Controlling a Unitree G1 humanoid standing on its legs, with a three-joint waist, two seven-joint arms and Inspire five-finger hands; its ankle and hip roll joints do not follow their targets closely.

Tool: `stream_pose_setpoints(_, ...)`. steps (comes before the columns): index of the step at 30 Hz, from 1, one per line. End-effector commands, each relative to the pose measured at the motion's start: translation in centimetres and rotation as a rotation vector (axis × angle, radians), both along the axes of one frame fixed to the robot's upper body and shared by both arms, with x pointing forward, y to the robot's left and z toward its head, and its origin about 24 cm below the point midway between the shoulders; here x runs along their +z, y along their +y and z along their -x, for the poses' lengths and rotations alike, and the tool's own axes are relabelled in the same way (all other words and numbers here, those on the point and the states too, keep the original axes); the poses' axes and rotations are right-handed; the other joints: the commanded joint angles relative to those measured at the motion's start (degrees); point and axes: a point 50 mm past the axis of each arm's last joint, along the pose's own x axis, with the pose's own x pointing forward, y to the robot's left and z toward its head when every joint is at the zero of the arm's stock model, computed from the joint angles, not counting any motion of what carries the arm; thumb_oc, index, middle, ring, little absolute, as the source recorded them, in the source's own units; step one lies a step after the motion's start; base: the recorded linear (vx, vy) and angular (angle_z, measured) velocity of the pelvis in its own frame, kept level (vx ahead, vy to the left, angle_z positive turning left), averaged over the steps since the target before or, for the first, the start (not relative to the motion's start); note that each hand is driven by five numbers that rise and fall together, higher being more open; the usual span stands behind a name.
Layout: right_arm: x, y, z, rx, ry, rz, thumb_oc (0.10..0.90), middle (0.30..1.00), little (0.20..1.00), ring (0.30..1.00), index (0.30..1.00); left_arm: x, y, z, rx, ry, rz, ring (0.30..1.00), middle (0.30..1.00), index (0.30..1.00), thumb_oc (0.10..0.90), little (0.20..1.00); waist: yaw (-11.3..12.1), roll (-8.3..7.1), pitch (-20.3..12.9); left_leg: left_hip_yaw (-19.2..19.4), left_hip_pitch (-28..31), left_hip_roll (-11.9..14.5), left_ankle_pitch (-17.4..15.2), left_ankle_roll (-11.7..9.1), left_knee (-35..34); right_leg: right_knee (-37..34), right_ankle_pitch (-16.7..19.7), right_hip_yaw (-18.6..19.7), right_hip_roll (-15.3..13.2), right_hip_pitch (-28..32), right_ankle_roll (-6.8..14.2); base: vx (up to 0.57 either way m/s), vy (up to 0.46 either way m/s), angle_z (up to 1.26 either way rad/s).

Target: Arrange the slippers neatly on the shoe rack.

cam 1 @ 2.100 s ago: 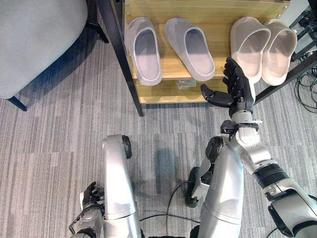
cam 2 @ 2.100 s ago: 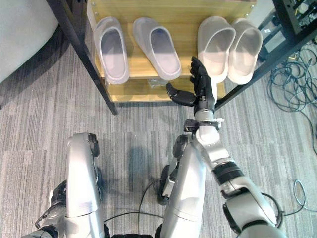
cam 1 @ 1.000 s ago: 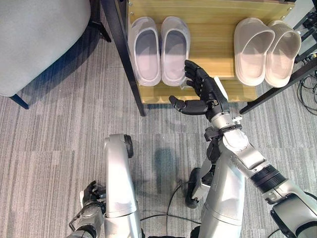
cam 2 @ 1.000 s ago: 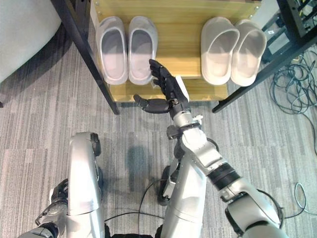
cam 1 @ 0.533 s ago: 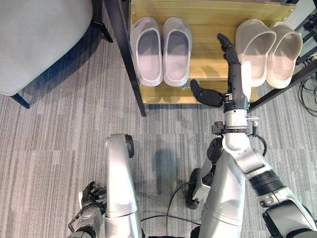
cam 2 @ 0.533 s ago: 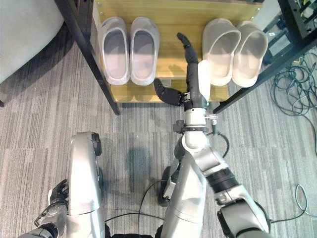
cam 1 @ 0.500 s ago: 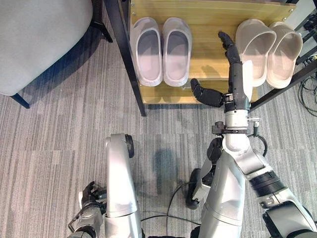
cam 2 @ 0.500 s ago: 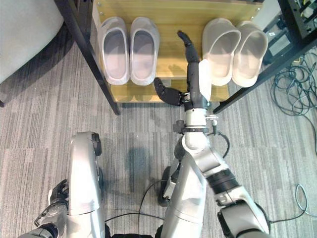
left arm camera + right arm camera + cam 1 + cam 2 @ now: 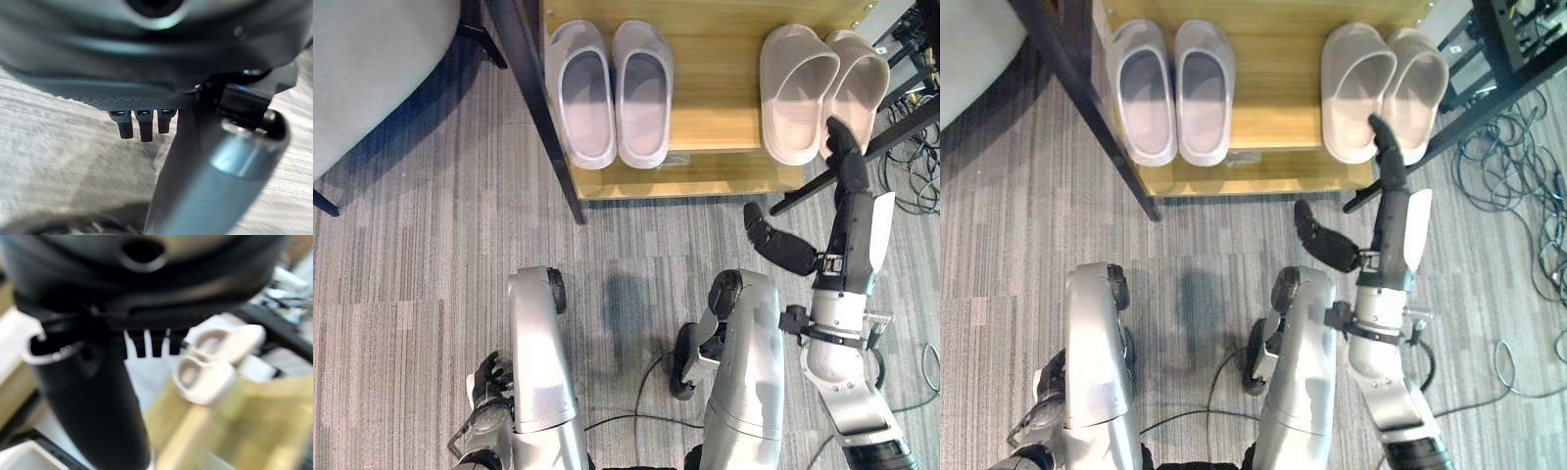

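While right hand [image 9: 850,211] hangs spread, empty | beige moulded slippers [image 9: 822,86] just ahead | lilac pair [image 9: 610,93] far left | wood rack [image 9: 715,98]

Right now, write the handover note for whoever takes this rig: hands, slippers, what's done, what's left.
Right hand: open, fingers straight, holding nothing, raised in front of the shoe rack near its right end.
Left hand: low at the robot's side, idle; grip state unclear.
Grey slippers: side by side at the left of the wooden shelf, toes toward the back.
Beige slippers: together at the right of the shelf, the right one angled and tucked slightly under its mate.
Done: both pairs are on the rack.
Left: perhaps straighten the beige pair; otherwise it looks finished.
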Motion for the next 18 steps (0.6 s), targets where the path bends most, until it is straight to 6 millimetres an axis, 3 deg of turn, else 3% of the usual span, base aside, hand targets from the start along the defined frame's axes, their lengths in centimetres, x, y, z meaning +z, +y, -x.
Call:
stream_pose_setpoints(1, 4.0, 1.0, 2.1, 0.153, -0.253, -0.084, 0.8, 0.9, 0.9, 0.9, 0.9, 1.9, 1.3, -0.6, 0.003, -0.115, -0.111, 0.9, 0.9, 0.9, 0.8, 0.9, 0.72, -0.68, -10.82, -1.05, -3.07, -2.97, 5.22, 8.32, -8.71, -8.67, 2.77, 4.22, -0.82, 0.09, -3.87, 0.04, 0.072, -0.13)
stream_pose_setpoints(5, -0.3, -1.0, 3.3, 0.011, -0.039, -0.047, 0.8, 0.9, 0.9, 0.9, 0.9, 3.3, 1.5, -1.1, -0.039, -0.192, -0.182, 0.9, 0.9, 0.9, 0.8, 0.9, -1.58, 0.58, -19.23, 1.2, -2.85, -0.09, 9.89, 8.33, -19.77, -19.55, 6.64, 1.02, -2.54, 1.15, -2.43, 0.04, 0.073, 0.07)
stream_pose_setpoints(9, -5.6, -4.2, 4.2, -0.211, 0.183, 0.025, 0.8, 0.9, 0.9, 0.9, 0.9, 1.9, 1.7, 1.4, -0.035, -0.115, -0.227, 0.9, 0.9, 0.9, 0.8, 0.9, -2.95, 0.76, -21.28, 4.78, 9.22, 2.19, 14.16, 7.76, -34.25, -34.35, 10.72, -1.71, -4.02, 12.83, -1.3, -0.03, 0.05, 0.04)
stream_pose_setpoints(10, -5.6, -4.1, 4.2, -0.211, 0.183, 0.024, 0.8, 0.9, 0.9, 0.9, 0.9, 1.9, 1.7, 1.4, -0.035, -0.115, -0.227, 0.9, 0.9, 0.9, 0.8, 0.9, -3.0, 0.74, -21.23, 4.82, 9.33, 2.14, 14.39, 7.79, -34.5, -34.57, 10.89, -1.76, -4.06, 12.96, -1.35, 0.0, 0.0, 0.0)
stream_pose_setpoints(11, -9.2, -5.4, 6.0, -0.289, 0.361, -0.018, 0.8, 0.9, 0.9, 0.9, 0.9, 1.1, 2.1, 3.0, -0.026, -0.077, -0.221, 0.9, 0.9, 0.9, 0.8, 0.9, -3.61, 0.41, -21.69, 6.05, 15.3, 2.76, 16.22, 7.25, -41.17, -41.77, 12.08, -2.85, -4.36, 19.13, -0.79, 0.0, 0.0, 0.0)
stream_pose_setpoints(12, -11.3, -5.9, 7.0, -0.322, 0.465, -0.056, 0.8, 0.9, 0.9, 0.9, 0.9, 0.5, 1.9, 3.8, -0.035, -0.048, -0.211, 0.9, 0.9, 0.9, 0.8, 0.9, -3.95, 0.3, -21.84, 6.71, 18.52, 2.91, 17.09, 7.01, -44.71, -45.38, 13.12, -3.35, -4.54, 22.18, -0.14, -0.01, -0.011, 0.1)
stream_pose_setpoints(17, -19.9, -6.0, 10.6, -0.407, 0.878, -0.087, 0.8, 0.9, 0.9, 0.9, 0.9, -3.4, 0.1, 8.8, -0.12, 0.192, -0.175, 0.9, 0.9, 0.9, 0.8, 0.9, -4.22, -0.05, -23.51, 11.31, 33.75, 2.72, 20.66, 6.23, -60.13, -61.35, 17.82, -6.11, -3.72, 36.38, 2.0, 0.05, 0.024, 0.0)
stream_pose_setpoints(18, -20.9, -6.3, 10.9, -0.436, 0.927, -0.081, 0.8, 0.9, 0.9, 0.9, 0.9, -4.3, -1.3, 9.5, -0.199, 0.242, -0.152, 0.9, 0.9, 0.9, 0.8, 0.9, -3.95, -0.33, -23.63, 13.31, 40.94, 2.22, 21.83, 6.18, -66.43, -67.48, 19.84, -6.83, -3.1, 42.52, 2.9, 0.05, 0.035, -0.15)
